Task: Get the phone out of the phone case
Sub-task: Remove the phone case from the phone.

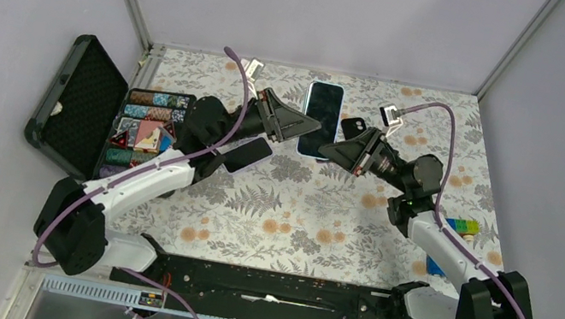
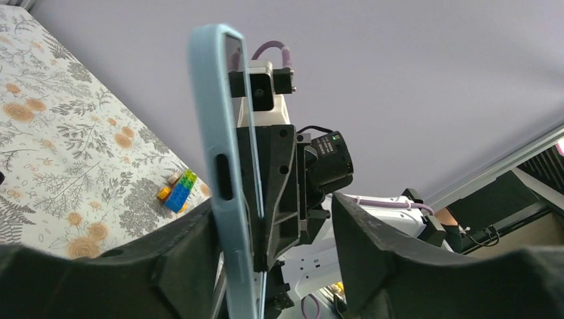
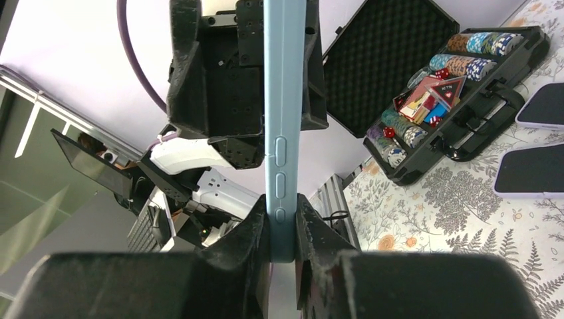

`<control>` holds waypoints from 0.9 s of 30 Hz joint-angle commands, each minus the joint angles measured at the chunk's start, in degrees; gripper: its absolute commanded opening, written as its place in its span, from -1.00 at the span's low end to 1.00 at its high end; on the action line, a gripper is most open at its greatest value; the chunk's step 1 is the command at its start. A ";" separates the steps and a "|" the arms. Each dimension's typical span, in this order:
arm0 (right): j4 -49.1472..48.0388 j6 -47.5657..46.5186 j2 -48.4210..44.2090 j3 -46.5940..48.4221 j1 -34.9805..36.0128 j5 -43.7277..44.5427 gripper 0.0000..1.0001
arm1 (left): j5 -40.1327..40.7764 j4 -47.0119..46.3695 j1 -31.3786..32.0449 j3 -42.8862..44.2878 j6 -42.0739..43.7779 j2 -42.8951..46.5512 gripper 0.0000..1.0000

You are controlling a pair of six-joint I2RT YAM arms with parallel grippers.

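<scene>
The phone (image 1: 321,118), dark screen up inside its light blue phone case (image 1: 304,131), hangs above the far middle of the table between both grippers. My right gripper (image 3: 283,209) is shut on the lower edge of the case (image 3: 284,133), and both of its fingers press against it near the side buttons. My left gripper (image 2: 273,222) stands open around the case's edge (image 2: 223,173). Its left finger (image 2: 179,259) lies against the case and its right finger (image 2: 372,252) stands well apart. In the top view my left gripper (image 1: 292,123) comes from the left and my right gripper (image 1: 333,148) from the right.
An open black box (image 1: 80,104) with poker chips and cards (image 1: 146,132) sits at the left. A dark phone (image 1: 248,155) lies beside it. A small black object (image 1: 352,125) lies right of the held phone. Toy bricks (image 1: 465,227) and a blue item (image 1: 439,266) lie at the right.
</scene>
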State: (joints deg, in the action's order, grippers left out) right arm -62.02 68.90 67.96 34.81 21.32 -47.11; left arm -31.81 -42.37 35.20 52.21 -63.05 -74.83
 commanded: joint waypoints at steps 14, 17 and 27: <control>9.20 -14.10 -4.00 2.40 0.12 -14.69 -1.00 | -4.97 19.22 -4.35 5.98 15.99 5.36 0.39; 14.86 -18.22 -5.79 3.19 0.12 -14.61 -1.00 | -10.43 15.34 -4.40 5.31 14.44 4.39 0.21; 19.41 -21.52 -7.70 4.36 0.12 -13.22 -1.00 | -12.49 8.44 -4.35 1.67 10.78 5.97 -0.29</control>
State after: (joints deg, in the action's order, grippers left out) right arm -39.57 49.01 61.93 35.62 21.32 -60.64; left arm -41.04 -27.11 31.03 53.89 -50.09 -70.57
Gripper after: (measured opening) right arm 0.186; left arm 0.431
